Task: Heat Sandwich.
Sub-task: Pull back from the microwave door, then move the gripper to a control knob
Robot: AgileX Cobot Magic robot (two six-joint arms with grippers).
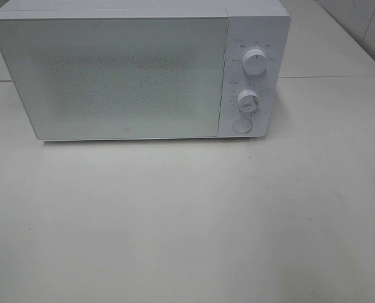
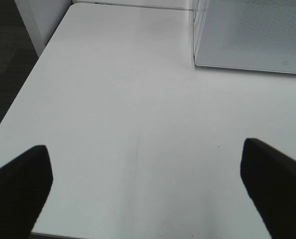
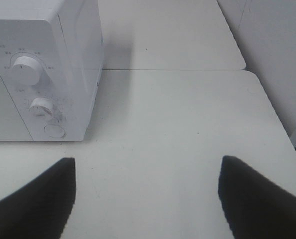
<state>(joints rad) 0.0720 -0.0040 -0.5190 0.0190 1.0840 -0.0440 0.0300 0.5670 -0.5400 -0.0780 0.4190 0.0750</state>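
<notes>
A: Entry. White box-shaped microwave oven stands at the back of the matte white table, its frosted, speckled door shut flush. The control strip is on its right side: upper white dial, lower white dial, flat round button beneath. Sandwich?

B: Not located. No view shows the sandwich, nor any plate. The table in front of the oven is bare wherever the cameras reach. The door cannot be seen through from here, so I cannot tell whether it lies inside.

A: Grippers?

B: Left gripper: dark fingers wide apart with nothing between them, over the left part of the table, the oven's door corner ahead. Right gripper: jaws likewise spread and empty, facing the control side. Neither shows in the high view, so both probably sit back toward the near edge.

A: Reason for the posture?

B: Judgement only: a parked pose. Arms held back leave the door's swing unobstructed, and the right one faces the dials and button it would work.

A: Poorly resolved?

B: Dial legends are too small to read and the pointer settings are uncertain. Only the fingertips of each gripper are in frame; the arms are cut off. Task stage unclear: either loading has not begun or the sandwich is behind that door.
</notes>
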